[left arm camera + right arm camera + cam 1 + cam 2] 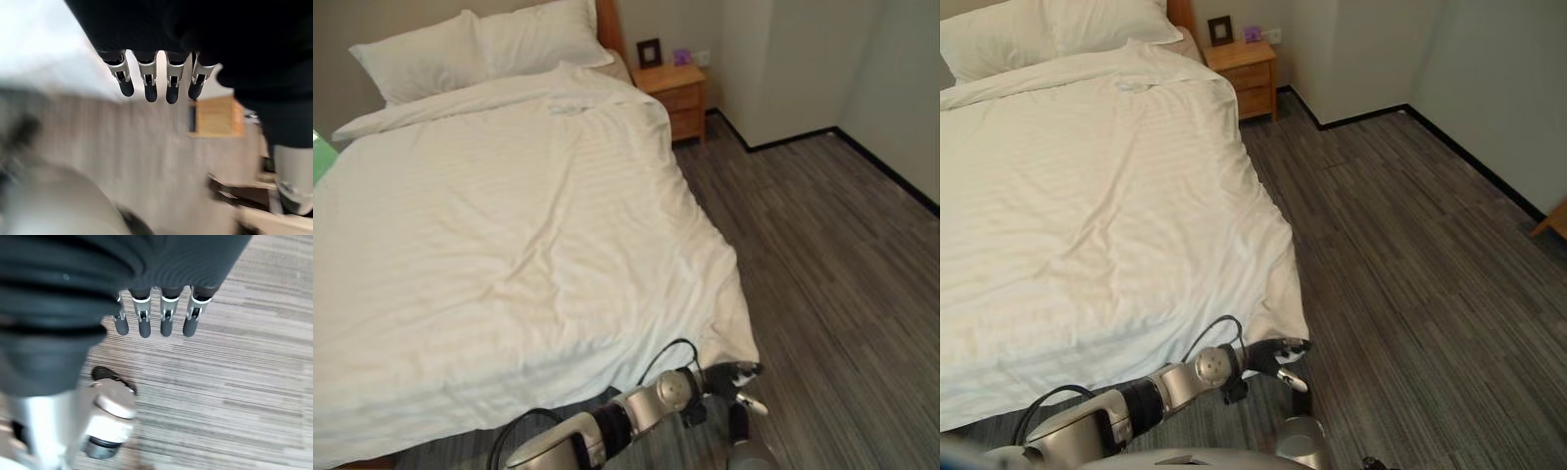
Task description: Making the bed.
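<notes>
One hand, the left (736, 376), hung just below the near right corner of the white striped cotton duvet (509, 255), which spread lengthwise over the bed toward two white pillows (480, 44); its fingers (146, 81) were straight, holding nothing.

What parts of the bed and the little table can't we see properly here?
- Mattress and bed frame: hidden under the white duvet in both eye views.
- Headboard: mostly behind the pillows, top cut off by the edge.
- Small purple thing on the nightstand: too small to name.
- Left hand near the duvet corner: left wrist view is blurred.
</notes>
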You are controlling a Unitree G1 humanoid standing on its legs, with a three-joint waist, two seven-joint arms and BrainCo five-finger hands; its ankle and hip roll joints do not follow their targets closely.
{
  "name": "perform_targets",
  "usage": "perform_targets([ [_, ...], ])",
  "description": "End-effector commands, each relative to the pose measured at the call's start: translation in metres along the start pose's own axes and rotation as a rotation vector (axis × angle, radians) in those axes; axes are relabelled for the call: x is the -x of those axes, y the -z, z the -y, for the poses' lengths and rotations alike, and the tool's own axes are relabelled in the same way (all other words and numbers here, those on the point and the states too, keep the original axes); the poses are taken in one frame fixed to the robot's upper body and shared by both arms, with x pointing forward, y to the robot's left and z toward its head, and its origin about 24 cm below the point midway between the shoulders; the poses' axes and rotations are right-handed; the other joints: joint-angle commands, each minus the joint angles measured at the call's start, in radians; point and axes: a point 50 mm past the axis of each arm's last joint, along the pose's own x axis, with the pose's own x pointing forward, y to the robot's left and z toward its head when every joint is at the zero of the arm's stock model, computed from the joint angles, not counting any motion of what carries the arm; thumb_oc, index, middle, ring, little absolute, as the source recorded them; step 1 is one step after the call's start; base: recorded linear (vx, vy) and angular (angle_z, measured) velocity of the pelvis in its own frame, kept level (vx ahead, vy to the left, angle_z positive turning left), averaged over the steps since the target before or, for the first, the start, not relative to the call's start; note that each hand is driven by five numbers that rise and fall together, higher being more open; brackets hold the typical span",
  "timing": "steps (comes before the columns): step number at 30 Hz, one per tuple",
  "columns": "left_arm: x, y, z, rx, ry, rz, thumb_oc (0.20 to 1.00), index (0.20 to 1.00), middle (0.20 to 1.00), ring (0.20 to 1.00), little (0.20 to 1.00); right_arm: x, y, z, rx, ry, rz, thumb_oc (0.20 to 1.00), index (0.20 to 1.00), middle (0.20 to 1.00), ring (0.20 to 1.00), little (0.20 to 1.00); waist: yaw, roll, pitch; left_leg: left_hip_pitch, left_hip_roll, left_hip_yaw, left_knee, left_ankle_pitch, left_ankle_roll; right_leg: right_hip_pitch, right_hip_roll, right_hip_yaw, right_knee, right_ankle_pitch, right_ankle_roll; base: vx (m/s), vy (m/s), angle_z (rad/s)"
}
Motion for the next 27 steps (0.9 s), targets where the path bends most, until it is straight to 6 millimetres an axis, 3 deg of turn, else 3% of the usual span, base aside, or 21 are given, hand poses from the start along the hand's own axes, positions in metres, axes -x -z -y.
perform_targets([
  [1,-0.024,-0.057,0.025,0.081,0.197,0.204,1.000,1.000,1.000,1.000,1.000,0.000,0.021,0.014,0.026,0.029,-0.124,1.000,1.000,1.000,1.000,1.000,-0.007,-0.022,0.046,-0.032,0.029,-0.076,0.012,-0.032,0.021,0.110,-0.056,-0.017,0.010,-0.177,0.063,-0.02,-0.031,0.16],
  [4,-0.024,-0.075,0.031,0.109,0.271,0.266,1.000,1.000,1.000,1.000,1.000,0.001,0.032,0.025,0.039,0.056,-0.163,1.000,1.000,1.000,1.000,1.000,-0.008,-0.029,0.042,-0.028,0.029,-0.082,0.012,-0.032,0.020,0.120,-0.058,-0.026,0.010,-0.177,0.063,-0.01,-0.016,0.09],
  [5,-0.023,-0.095,0.036,0.174,0.330,0.331,1.000,1.000,1.000,1.000,1.000,0.001,0.032,0.030,0.047,0.074,-0.165,1.000,1.000,1.000,1.000,1.000,-0.005,-0.035,0.037,-0.025,0.030,-0.086,0.012,-0.031,0.020,0.128,-0.060,-0.035,0.010,-0.177,0.064,-0.01,-0.019,-0.03],
  [6,-0.020,-0.124,0.040,0.228,0.398,0.433,1.000,1.000,1.000,1.000,1.000,0.000,0.025,0.035,0.057,0.094,-0.145,1.000,1.000,1.000,1.000,1.000,-0.003,-0.038,0.035,-0.018,0.030,-0.090,0.012,-0.035,0.020,0.142,-0.062,-0.044,0.010,-0.177,0.066,0.00,0.000,0.00],
  [9,-0.012,-0.163,0.038,0.274,0.437,0.575,1.000,1.000,1.000,1.000,1.000,-0.002,0.009,0.041,0.083,0.130,-0.093,1.000,1.000,1.000,1.000,1.000,0.000,-0.044,0.028,-0.013,0.032,-0.091,0.012,-0.034,0.020,0.149,-0.065,-0.054,0.010,-0.174,0.069,-0.01,0.003,0.04],
  [12,0.007,-0.212,0.015,0.227,0.308,0.801,1.000,1.000,1.000,1.000,1.000,-0.003,-0.012,0.045,0.126,0.179,-0.023,1.000,1.000,1.000,1.000,1.000,0.009,-0.049,0.017,-0.007,0.034,-0.091,0.012,-0.033,0.019,0.159,-0.069,-0.064,0.010,-0.172,0.069,0.00,0.003,0.02],
  [13,0.008,-0.212,0.014,0.226,0.307,0.801,1.000,1.000,1.000,1.000,1.000,-0.003,-0.013,0.045,0.126,0.180,-0.022,1.000,1.000,1.000,1.000,1.000,0.008,-0.050,0.015,-0.011,0.033,-0.091,0.012,-0.029,0.019,0.155,-0.070,-0.064,0.010,-0.169,0.069,0.00,0.000,0.00],
  [14,0.014,-0.211,-0.016,0.206,0.160,0.816,1.000,1.000,1.000,1.000,1.000,-0.003,-0.018,0.044,0.136,0.193,0.004,1.000,1.000,1.000,1.000,1.000,0.018,-0.055,0.014,-0.007,0.034,-0.093,0.012,-0.032,0.017,0.165,-0.070,-0.074,0.010,-0.171,0.070,-0.01,-0.022,0.08],
  [15,0.031,-0.203,-0.038,0.215,0.051,0.843,1.000,1.000,1.000,1.000,1.000,-0.002,-0.032,0.057,0.114,0.248,0.049,1.000,1.000,1.000,1.000,1.000,0.036,-0.061,0.008,-0.008,0.035,-0.102,0.012,-0.027,0.015,0.174,-0.074,-0.091,0.010,-0.169,0.070,-0.01,-0.019,0.14],
  [16,0.040,-0.193,-0.049,0.181,-0.028,0.835,1.000,1.000,1.000,1.000,1.000,-0.001,-0.047,0.067,0.103,0.281,0.093,1.000,1.000,1.000,1.000,1.000,0.050,-0.064,0.008,-0.008,0.035,-0.106,0.012,-0.025,0.014,0.179,-0.075,-0.099,0.010,-0.168,0.070,-0.02,-0.008,0.20],
  [17,0.040,-0.193,-0.049,0.181,-0.028,0.835,1.000,1.000,1.000,1.000,1.000,-0.001,-0.047,0.067,0.103,0.281,0.094,1.000,1.000,1.000,1.000,1.000,0.050,-0.064,0.007,-0.009,0.035,-0.106,0.012,-0.025,0.014,0.178,-0.075,-0.099,0.010,-0.168,0.070,-0.01,0.003,0.33],
  [18,0.064,-0.200,-0.046,0.046,-0.100,0.899,1.000,1.000,1.000,1.000,1.000,0.007,-0.098,0.094,0.057,0.389,0.239,1.000,1.000,1.000,1.000,1.000,0.086,-0.069,0.007,-0.009,0.036,-0.114,0.012,-0.023,0.014,0.187,-0.077,-0.111,0.010,-0.168,0.068,-0.01,0.004,0.37],
  [19,0.069,-0.189,-0.058,-0.018,-0.209,0.849,1.000,1.000,1.000,1.000,1.000,0.018,-0.134,0.105,0.030,0.455,0.354,0.721,0.721,0.721,0.721,0.721,0.103,-0.074,0.006,-0.012,0.037,-0.122,0.012,-0.021,0.014,0.189,-0.077,-0.120,0.010,-0.169,0.066,0.00,0.006,0.28],
  [20,0.078,-0.179,-0.074,-0.040,-0.310,0.823,1.000,1.000,1.000,1.000,1.000,0.029,-0.159,0.122,0.002,0.524,0.451,0.545,0.545,0.545,0.545,0.545,0.121,-0.077,0.005,-0.010,0.038,-0.127,0.012,-0.023,0.014,0.196,-0.075,-0.126,0.010,-0.171,0.067,0.01,0.017,0.15],
  [21,0.095,-0.166,-0.095,-0.050,-0.443,0.803,1.000,1.000,1.000,1.000,1.000,0.049,-0.188,0.148,-0.036,0.616,0.568,0.200,0.200,0.200,0.200,0.200,0.139,-0.082,0.002,-0.014,0.039,-0.131,0.012,-0.020,0.012,0.199,-0.077,-0.136,0.010,-0.170,0.066,0.00,0.024,0.18],
  [24,0.140,-0.100,-0.124,0.003,-0.732,0.640,1.000,1.000,1.000,1.000,1.000,0.107,-0.235,0.194,-0.084,0.740,0.873,0.200,0.200,0.200,0.200,0.200,0.176,-0.094,-0.006,-0.028,0.039,-0.150,0.012,-0.010,0.008,0.206,-0.079,-0.163,0.010,-0.169,0.062,0.00,0.022,0.20],
  [27,0.188,-0.024,-0.125,0.103,-0.936,0.410,1.000,1.000,1.000,1.000,1.000,0.147,-0.268,0.205,-0.160,0.733,1.083,0.200,0.200,0.200,0.200,0.200,0.235,-0.102,-0.008,-0.045,0.042,-0.176,0.012,0.000,0.004,0.217,-0.076,-0.193,0.010,-0.175,0.056,0.00,0.006,0.24],
])
